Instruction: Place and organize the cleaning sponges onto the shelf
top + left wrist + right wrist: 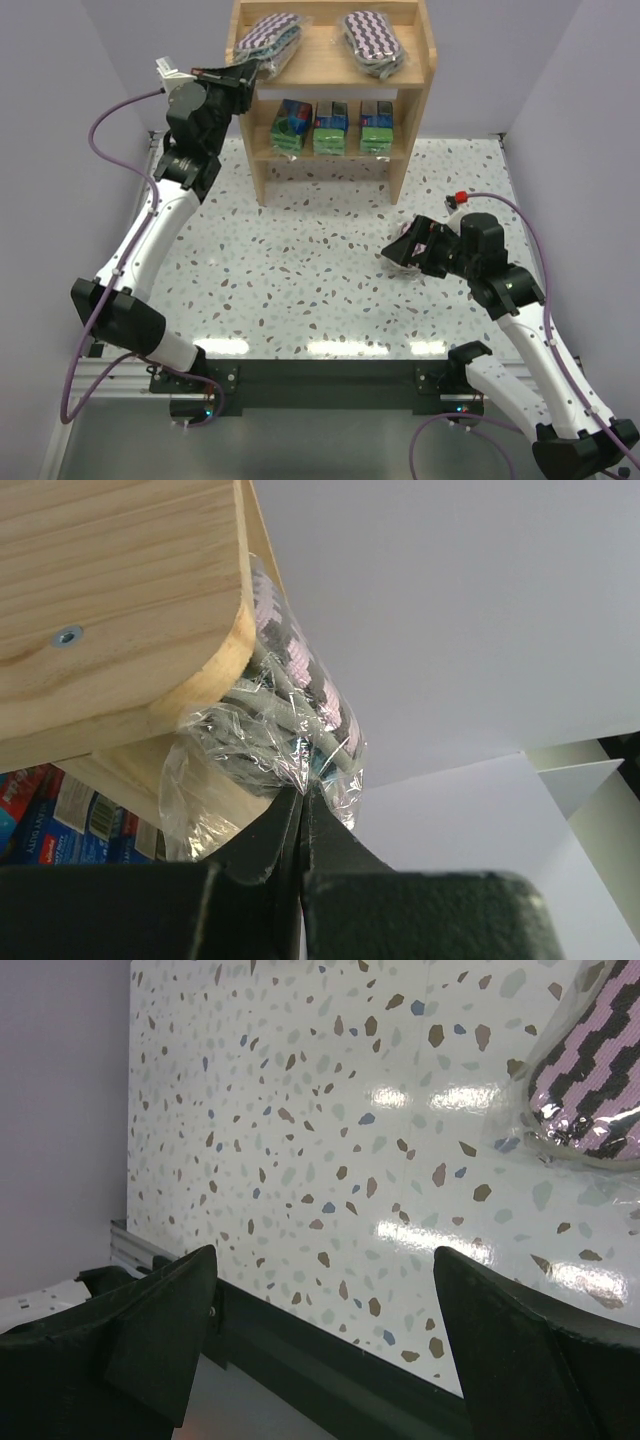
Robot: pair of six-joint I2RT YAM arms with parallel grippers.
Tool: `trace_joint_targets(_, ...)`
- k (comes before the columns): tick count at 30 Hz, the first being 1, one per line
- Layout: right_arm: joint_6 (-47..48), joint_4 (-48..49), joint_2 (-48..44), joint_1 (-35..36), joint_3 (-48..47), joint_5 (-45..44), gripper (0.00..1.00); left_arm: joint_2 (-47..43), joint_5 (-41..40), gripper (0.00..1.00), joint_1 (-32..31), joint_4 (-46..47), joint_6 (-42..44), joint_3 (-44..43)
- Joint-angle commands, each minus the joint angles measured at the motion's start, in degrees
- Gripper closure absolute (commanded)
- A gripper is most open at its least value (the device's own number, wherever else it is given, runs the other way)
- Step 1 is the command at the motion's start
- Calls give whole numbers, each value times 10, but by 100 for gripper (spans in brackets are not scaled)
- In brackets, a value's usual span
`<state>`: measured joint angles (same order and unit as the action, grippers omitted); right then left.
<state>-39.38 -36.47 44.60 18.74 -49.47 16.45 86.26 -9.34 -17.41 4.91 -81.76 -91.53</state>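
The zigzag sponge (300, 680) I am working on sits at the 9 o'clock end of the upper tier of the shelf (415, 70), its plastic wrap spilling over the front edge beside the side panel. My left gripper (300, 810) has its fingers pressed together on a fold of that wrap, not on the pad. A second zigzag sponge (375, 40) lies at the 3 o'clock end of the same tier. Three green-and-blue packs (330, 127) stand in a row on the lower tier. The last oval sponge (590, 1080) lies on the table (300, 270) toward 3 o'clock, at about 2 o'clock from my right gripper (322, 1260), whose jaws stand wide apart just short of it.

I judge this the seating of the left sponge. Next I should nudge it further back onto the tier, let go of the wrap cleanly so nothing drags it off, then close my right jaws on the last one.
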Motion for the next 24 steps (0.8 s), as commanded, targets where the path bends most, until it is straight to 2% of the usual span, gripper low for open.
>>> trace_joint_targets(1, 10, -2, -5, 1, -12, 12, 7, 17, -58, 100, -8, -2, 31, -46)
trace_joint_targets(5, 9, -5, -7, 1, -13, 12, 7, 47, -78, 100, -26, -20, 46, -83)
trace_joint_targets(10, 11, -16, -14, 1, -15, 10, 7, 69, -162, 100, -67, -43, 73, -112)
trace_joint_targets(15, 16, -22, -19, 1, -11, 15, 7, 76, -233, 100, -104, -47, 94, -120)
trace_joint_targets(17, 17, -21, -19, 1, -10, 18, 7, 76, -248, 100, -109, -69, 91, -119)
trace_joint_targets(24, 23, -25, -20, 1, -7, 21, 7, 53, -332, 100, -127, -61, 130, -106)
